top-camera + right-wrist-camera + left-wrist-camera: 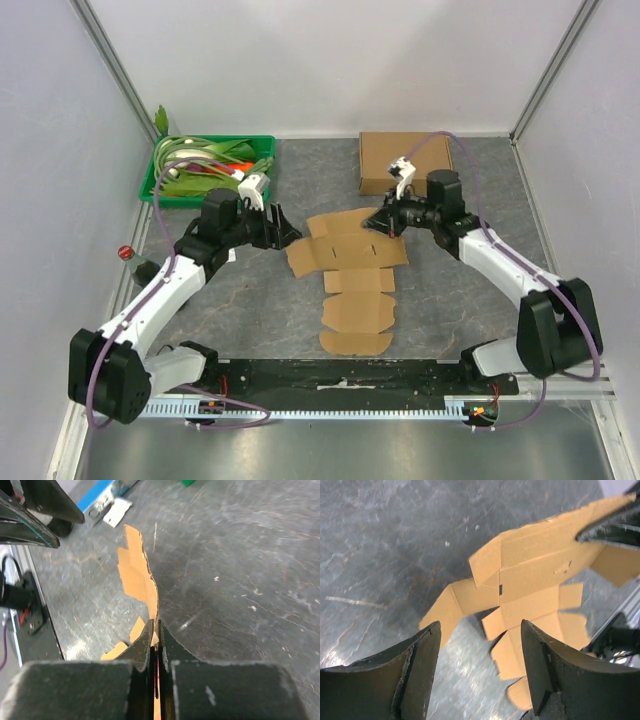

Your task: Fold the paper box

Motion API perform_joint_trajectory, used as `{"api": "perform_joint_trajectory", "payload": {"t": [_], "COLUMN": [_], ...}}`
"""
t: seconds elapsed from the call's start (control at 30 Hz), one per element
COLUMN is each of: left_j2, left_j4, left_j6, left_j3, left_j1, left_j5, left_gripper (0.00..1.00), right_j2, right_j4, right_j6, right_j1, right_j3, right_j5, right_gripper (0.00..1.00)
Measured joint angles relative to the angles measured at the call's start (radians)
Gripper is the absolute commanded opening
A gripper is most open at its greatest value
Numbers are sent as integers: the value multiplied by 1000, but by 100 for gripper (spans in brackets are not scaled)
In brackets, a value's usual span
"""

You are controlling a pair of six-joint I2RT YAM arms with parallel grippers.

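The paper box (352, 275) is an unfolded brown cardboard blank spread on the grey table, its far part lifted. In the top view my right gripper (380, 224) holds its far right edge. The right wrist view shows that gripper (155, 625) shut on the thin cardboard edge (137, 577), which stands upright between the pads. My left gripper (288, 233) is at the blank's far left flap. In the left wrist view it (480, 624) is open, with the cardboard (530, 580) just beyond the fingertips and nothing between them.
A green tray (165, 190) holding several items stands at the back left. A closed brown box (400, 160) lies at the back centre. A dark bottle with a red cap (125, 252) sits by the left wall. A black rail (340, 378) runs along the near edge.
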Motion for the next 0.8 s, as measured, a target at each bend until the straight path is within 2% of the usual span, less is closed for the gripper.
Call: {"api": "perform_joint_trajectory", "payload": {"t": [0.23, 0.33, 0.37, 0.43, 0.63, 0.73, 0.77, 0.8], "left_j2": [185, 291, 309, 334, 340, 343, 345, 346], "left_j4": [257, 350, 369, 406, 471, 486, 489, 492], "left_j6": [-138, -174, -181, -192, -195, -194, -193, -192], "left_j3": [2, 21, 26, 37, 76, 89, 93, 95], "left_j1": [6, 6, 6, 4, -11, -34, -42, -48], "left_j5": [122, 208, 225, 252, 267, 263, 260, 254], "left_gripper": [75, 66, 60, 53, 49, 31, 16, 10], "right_j2": [-149, -166, -168, -169, -179, -188, -188, -188], "right_j4": [309, 381, 394, 420, 481, 505, 510, 514], "right_j6": [229, 280, 294, 317, 380, 414, 421, 426], "right_j1": [-81, -97, -102, -109, -114, -114, -114, -114], "right_j3": [-212, -260, -267, -273, -282, -294, -294, -294], "right_j5": [10, 4, 2, -4, -8, -8, -8, -9], "right_gripper": [0, 0, 0, 0, 0, 0, 5, 16]}}
